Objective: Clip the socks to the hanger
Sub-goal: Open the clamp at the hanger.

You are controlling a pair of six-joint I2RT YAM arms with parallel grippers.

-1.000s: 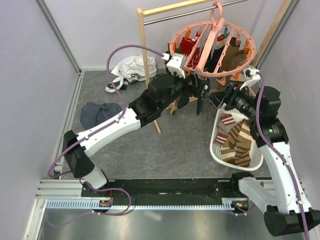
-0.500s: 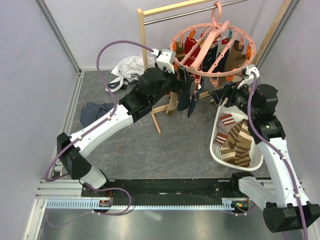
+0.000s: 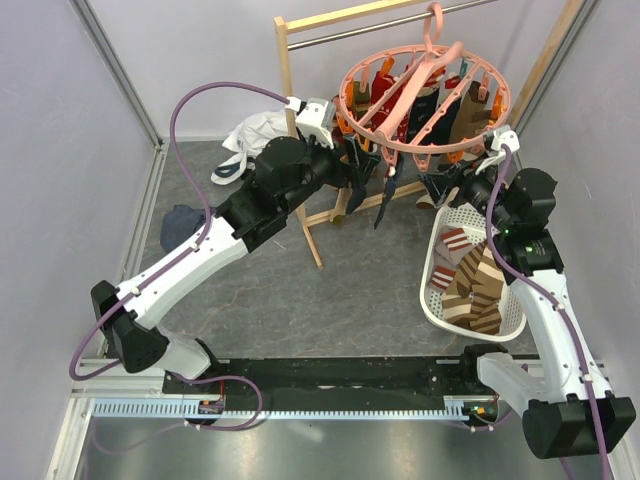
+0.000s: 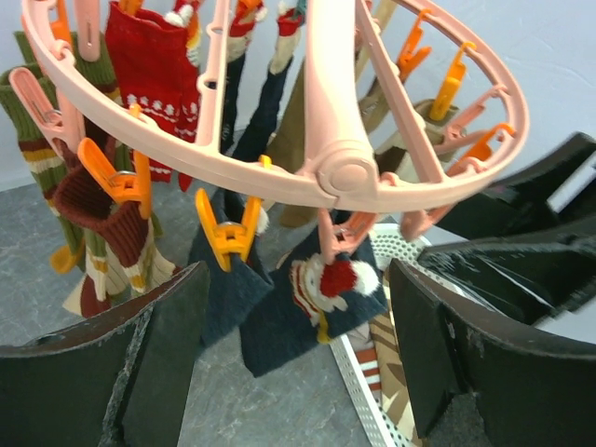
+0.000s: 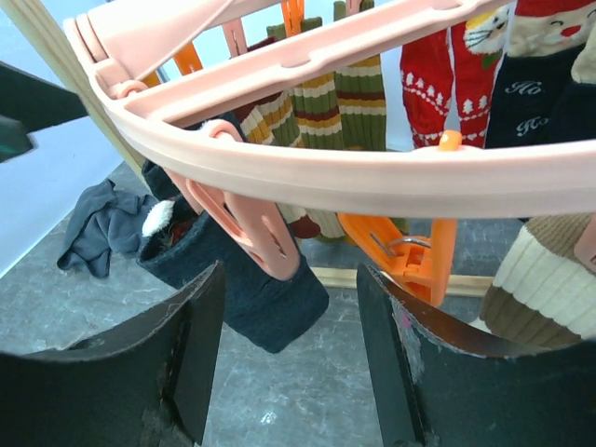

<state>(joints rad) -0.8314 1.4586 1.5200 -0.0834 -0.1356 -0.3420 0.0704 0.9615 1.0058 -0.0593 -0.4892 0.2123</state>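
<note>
**Too close under the ring: empty jaws among hung socks**

Both pincers stand apart and hold nothing. The left gripper [image 4: 298, 279] has its jaws spread wide just beneath the hanger [image 4: 345, 177]. A navy Santa sock [image 4: 321, 298] and an orange clip [image 4: 228, 233] hang in the gap between them. The right gripper [image 5: 289, 279] is likewise spread, tucked under the opposite rim, with a pink clip [image 5: 247, 228] and a second orange clip [image 5: 419, 265] just above it.

We judge the first risk to be a wrong grab. If either pair of jaws shuts where it stands, it may catch a sock that is already pegged and tug it free. The second risk is the ring itself. It hangs by its hook [image 3: 437, 22] from the wooden-framed rail [image 3: 288, 90], so a nudge from below could tilt it or lift the hook off. Third, the two arms come in from opposite sides under one ring and are near each other, so a careless reach could bump them together. The socks [image 3: 475, 285] not yet hung lie in the white basket [image 3: 430, 290] below the right arm, so we must leave the ring without snagging anything.
</note>
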